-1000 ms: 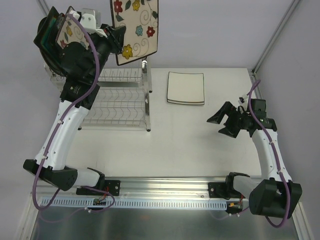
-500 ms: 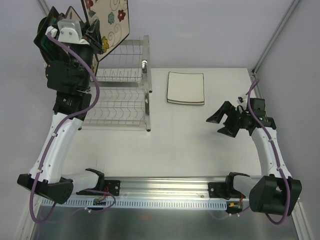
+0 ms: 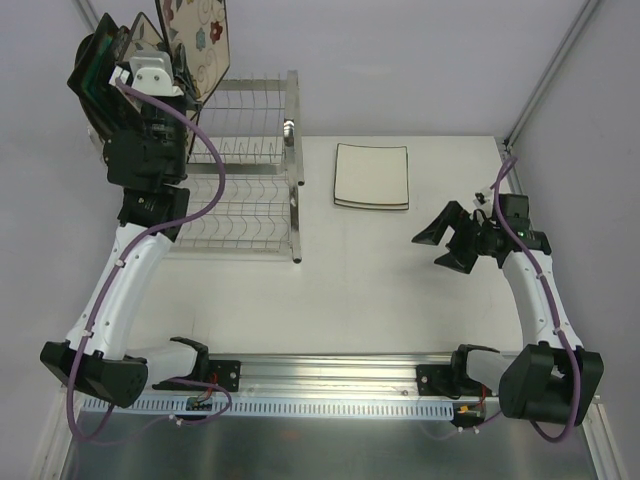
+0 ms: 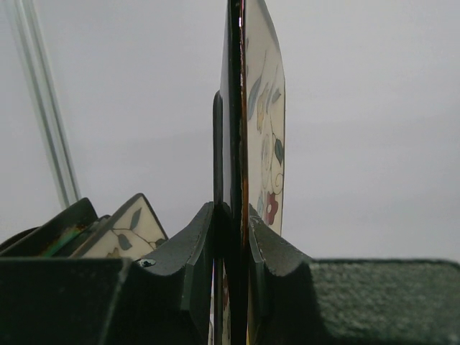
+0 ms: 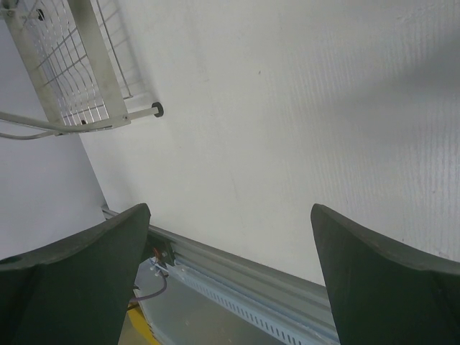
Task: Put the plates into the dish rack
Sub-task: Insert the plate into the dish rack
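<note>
Top external view: the left gripper is high over the rack's back left corner, clamped on the lower edge of the floral plate. That plate stands on edge above the rack's upper tier, its cream face to the right. From the left wrist, both fingers press flat against the plate, one on its dark back and one on its flowered front, and it rises straight up between them.

Just left of the held plate, at the rack's left end, are the teal plate and the leaf plate, both tilted. The arm hides how they sit in the prongs.

Right of the rack, near its back right post and apart from it, two white plates lie stacked flat on the table.

Well to the right of the rack, the right gripper hangs over the table with its jaws spread wide.
</note>
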`<move>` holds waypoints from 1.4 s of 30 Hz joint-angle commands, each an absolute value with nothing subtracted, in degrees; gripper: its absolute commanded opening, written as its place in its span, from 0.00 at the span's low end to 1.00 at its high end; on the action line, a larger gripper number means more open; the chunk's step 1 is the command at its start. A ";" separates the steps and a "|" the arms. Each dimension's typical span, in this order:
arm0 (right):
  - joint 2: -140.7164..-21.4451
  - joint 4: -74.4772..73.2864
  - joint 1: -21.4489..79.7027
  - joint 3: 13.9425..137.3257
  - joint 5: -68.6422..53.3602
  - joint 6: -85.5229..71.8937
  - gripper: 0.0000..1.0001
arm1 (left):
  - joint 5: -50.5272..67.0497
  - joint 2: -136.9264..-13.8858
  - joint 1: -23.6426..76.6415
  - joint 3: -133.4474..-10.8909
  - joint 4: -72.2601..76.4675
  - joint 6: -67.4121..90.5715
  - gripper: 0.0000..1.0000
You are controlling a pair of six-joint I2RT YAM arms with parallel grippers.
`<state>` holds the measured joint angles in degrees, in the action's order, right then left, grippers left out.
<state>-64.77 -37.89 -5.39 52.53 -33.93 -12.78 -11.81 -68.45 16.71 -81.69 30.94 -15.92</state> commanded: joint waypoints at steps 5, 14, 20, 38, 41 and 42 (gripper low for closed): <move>-66.27 -36.65 -5.71 56.25 -36.12 -11.95 1.00 | -13.62 -64.34 13.63 -82.89 55.63 -18.90 0.00; -67.24 -36.74 -5.71 56.78 -36.39 -11.52 0.99 | -14.94 -65.56 11.25 -81.21 56.34 -18.20 0.00; -67.41 -37.35 -5.71 57.04 -36.04 -11.07 1.00 | -15.73 -66.97 10.28 -80.16 56.86 -18.54 0.00; -68.12 -37.88 -5.71 57.57 -36.12 -10.72 1.00 | -16.87 -69.34 9.76 -77.26 57.04 -16.17 0.00; -68.20 -37.62 -5.71 57.48 -36.12 -10.55 1.00 | -17.14 -69.43 9.76 -76.73 56.78 -15.91 0.00; -68.12 -37.70 -5.71 57.39 -36.12 -10.63 1.00 | -17.23 -69.35 9.76 -76.38 56.69 -16.00 0.00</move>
